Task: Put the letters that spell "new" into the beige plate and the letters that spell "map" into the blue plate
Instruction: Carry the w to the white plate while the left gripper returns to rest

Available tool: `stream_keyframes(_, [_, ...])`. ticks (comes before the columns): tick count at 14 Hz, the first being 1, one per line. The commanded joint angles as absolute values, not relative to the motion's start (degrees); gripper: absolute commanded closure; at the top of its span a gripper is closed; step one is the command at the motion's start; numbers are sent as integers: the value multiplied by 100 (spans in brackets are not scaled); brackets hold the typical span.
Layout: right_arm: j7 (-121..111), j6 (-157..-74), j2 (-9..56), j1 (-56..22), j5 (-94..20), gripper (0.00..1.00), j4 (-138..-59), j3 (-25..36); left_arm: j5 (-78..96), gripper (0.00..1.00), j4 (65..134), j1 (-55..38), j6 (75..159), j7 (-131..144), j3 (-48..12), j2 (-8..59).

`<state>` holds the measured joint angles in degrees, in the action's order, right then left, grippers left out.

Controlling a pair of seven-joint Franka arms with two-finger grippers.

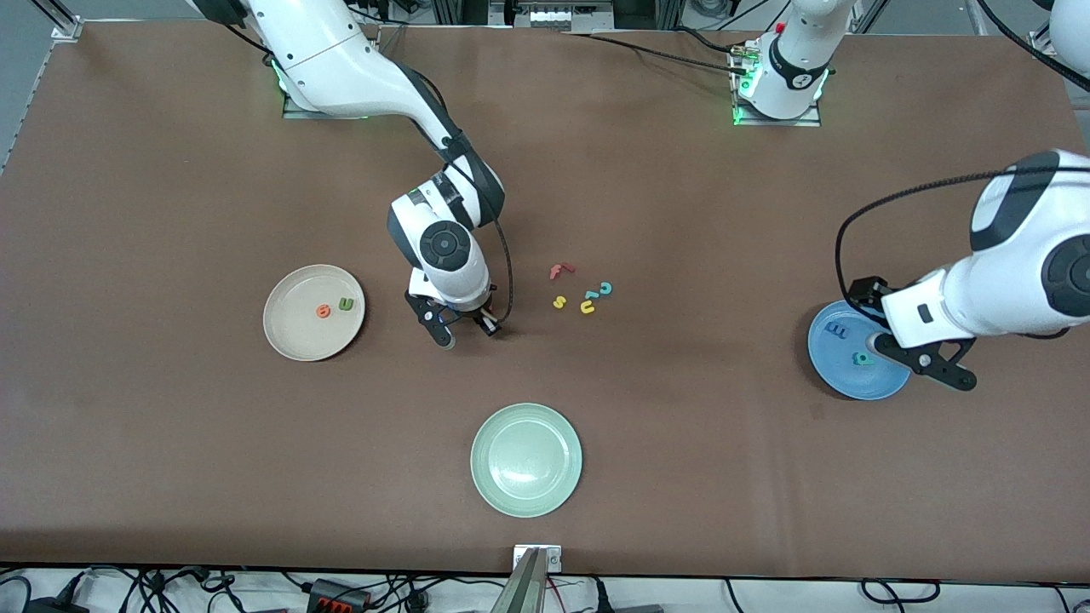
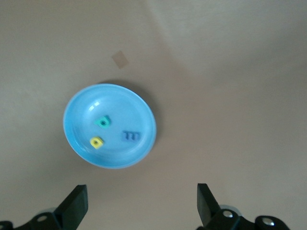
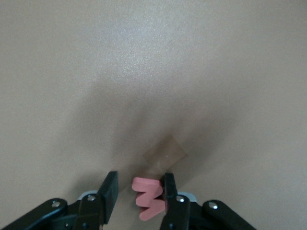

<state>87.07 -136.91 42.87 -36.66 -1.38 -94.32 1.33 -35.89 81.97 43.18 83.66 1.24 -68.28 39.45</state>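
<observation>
A pink-red "w" [image 3: 151,199] lies on the table between the fingers of my right gripper [image 3: 140,183]. One finger touches it and a gap shows at the other, so the gripper is open around it. In the front view that gripper [image 1: 464,332] is down at the table between the beige plate [image 1: 289,336] and the loose letters. The beige plate holds an orange "e" [image 1: 323,312] and a green "n" [image 1: 346,303]. The blue plate [image 2: 81,108] holds a teal "a" [image 2: 101,122], a yellow "p" [image 2: 97,142] and a blue "m" [image 2: 131,136]. My left gripper [image 1: 921,362] hangs open and empty over the blue plate's edge.
A pale green plate [image 1: 526,460] sits nearest the front camera, mid-table. Loose letters lie between the two arms' sides: a red "f" [image 1: 560,271], a yellow "s" [image 1: 559,301], a teal "c" [image 1: 605,289] and a yellow u-shape [image 1: 588,307].
</observation>
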Motion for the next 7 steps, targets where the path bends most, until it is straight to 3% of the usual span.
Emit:
stream_keyframes(1, [8666,-13693,4271,-3674,-158,76,-9501,114,-3385,0,7920,4281,7989,632,-7163,3659])
stream_keyframes(3, [8526,-13693,4271,-3674,-158,82,-9492,114,-2737,0,7701,3948,7954,642,-6736,3280])
stream_keyframes(7, [7692,-13623,4123,-3604,-158,82,-9466,158,-1032,0,7286,3081,8015,633,-4244,1982])
